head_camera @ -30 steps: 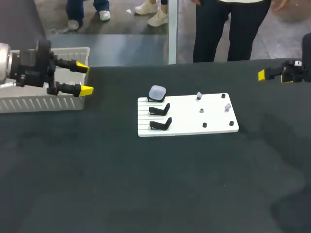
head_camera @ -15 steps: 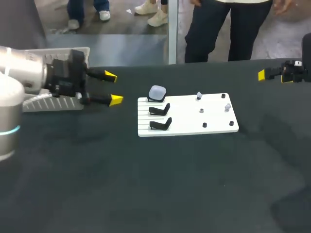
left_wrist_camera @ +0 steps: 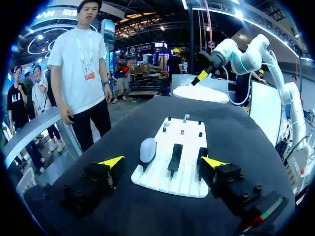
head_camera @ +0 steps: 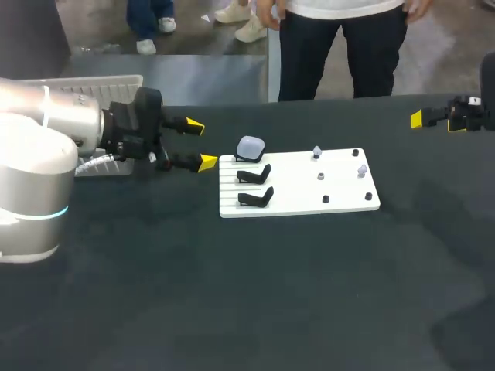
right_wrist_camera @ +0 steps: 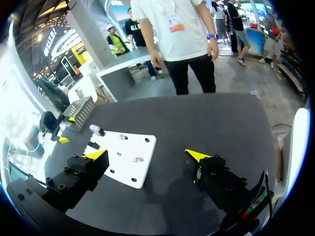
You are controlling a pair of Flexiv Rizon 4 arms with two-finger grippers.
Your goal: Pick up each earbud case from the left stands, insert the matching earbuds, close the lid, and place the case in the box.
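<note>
Work on the earbud cases looks far from finished: one pale case (head_camera: 250, 148) sits on the far stand at the board's (head_camera: 309, 202) left end, untouched. Two nearer stands (head_camera: 255, 173) are bare; whether their cases lie in the box (head_camera: 104, 83) at the table's (head_camera: 232, 294) far left corner cannot be seen. Small earbuds (head_camera: 317, 152) dot the board's right half. Left gripper (head_camera: 200, 144), fingers spread, hovers just beside the board's left edge, aimed toward the case. Right gripper (right_wrist_camera: 147, 154), likewise apart and empty, hangs at the table's far right edge. Picking, loading, closing and boxing appear left to do.
</note>
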